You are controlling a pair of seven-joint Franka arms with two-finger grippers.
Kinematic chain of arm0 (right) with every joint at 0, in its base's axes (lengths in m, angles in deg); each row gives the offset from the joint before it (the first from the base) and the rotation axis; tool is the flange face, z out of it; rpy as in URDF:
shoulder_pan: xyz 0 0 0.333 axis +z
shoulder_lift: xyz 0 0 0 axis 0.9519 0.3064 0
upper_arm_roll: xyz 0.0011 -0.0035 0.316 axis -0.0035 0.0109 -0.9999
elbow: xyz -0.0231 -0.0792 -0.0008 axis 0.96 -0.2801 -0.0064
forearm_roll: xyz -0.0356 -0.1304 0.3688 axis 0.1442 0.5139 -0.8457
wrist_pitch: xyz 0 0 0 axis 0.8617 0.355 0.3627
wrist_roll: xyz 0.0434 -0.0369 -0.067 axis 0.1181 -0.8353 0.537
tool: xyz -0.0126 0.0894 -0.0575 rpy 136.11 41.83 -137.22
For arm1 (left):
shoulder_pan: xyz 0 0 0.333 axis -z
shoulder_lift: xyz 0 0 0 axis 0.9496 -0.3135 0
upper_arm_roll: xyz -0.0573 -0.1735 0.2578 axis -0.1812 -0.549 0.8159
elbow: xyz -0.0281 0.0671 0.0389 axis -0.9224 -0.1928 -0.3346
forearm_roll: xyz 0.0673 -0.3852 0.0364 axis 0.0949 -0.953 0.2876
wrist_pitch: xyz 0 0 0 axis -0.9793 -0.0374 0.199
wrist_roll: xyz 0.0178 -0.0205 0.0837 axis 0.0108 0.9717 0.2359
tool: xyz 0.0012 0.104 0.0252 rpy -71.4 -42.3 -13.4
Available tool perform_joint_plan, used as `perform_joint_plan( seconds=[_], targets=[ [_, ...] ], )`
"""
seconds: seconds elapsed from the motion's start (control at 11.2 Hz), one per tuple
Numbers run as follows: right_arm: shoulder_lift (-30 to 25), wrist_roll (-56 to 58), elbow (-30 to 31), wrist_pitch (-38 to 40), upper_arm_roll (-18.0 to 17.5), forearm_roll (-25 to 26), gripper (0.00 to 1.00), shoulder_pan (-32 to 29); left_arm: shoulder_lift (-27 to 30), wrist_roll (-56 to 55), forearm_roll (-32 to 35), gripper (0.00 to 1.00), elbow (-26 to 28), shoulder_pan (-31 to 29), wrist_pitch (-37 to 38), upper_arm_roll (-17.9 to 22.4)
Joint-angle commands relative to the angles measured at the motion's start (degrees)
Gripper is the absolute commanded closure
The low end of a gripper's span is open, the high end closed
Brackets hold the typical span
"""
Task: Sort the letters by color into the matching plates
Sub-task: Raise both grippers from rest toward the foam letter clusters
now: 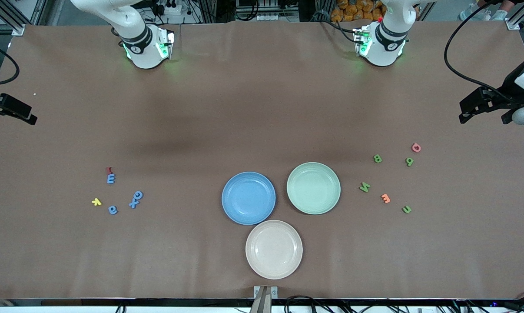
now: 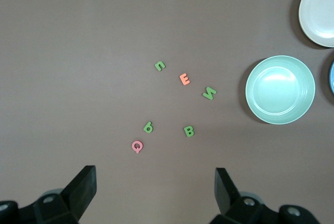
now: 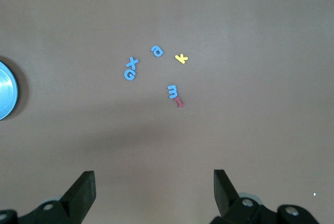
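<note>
The blue plate [image 1: 248,198] and the mint green plate [image 1: 313,188] sit side by side mid-table, both bare. Several blue letters [image 1: 111,178] [image 3: 133,63] lie toward the right arm's end. Several green letters [image 1: 365,187] [image 2: 210,93] lie toward the left arm's end, beside the green plate [image 2: 281,89]. My left gripper [image 2: 155,174] hangs open high above the green letters with nothing between its fingers. My right gripper [image 3: 154,177] hangs open high above the blue letters, holding nothing either.
A cream-beige plate [image 1: 273,248] sits nearer the front camera than the other two. A yellow letter [image 1: 96,201] and a dark red one [image 1: 109,170] lie among the blue. An orange letter [image 1: 386,198] and a pink one [image 1: 416,147] lie among the green.
</note>
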Motion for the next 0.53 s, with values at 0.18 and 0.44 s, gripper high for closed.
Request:
perform_joint_plan(
  seconds=[0.18,0.44],
  targets=[
    [-0.31,-0.62,-0.33,0.76,-0.57,0.84,0.00,0.28,-1.01,0.04,-1.29,0.00,-1.15,-0.55,0.15,-0.02],
    [0.05,-0.62,-0.16,0.59,-0.57,0.84,0.00,0.19,-3.11,0.30,-3.50,0.00,0.08,-0.29,0.06,0.60]
  ],
)
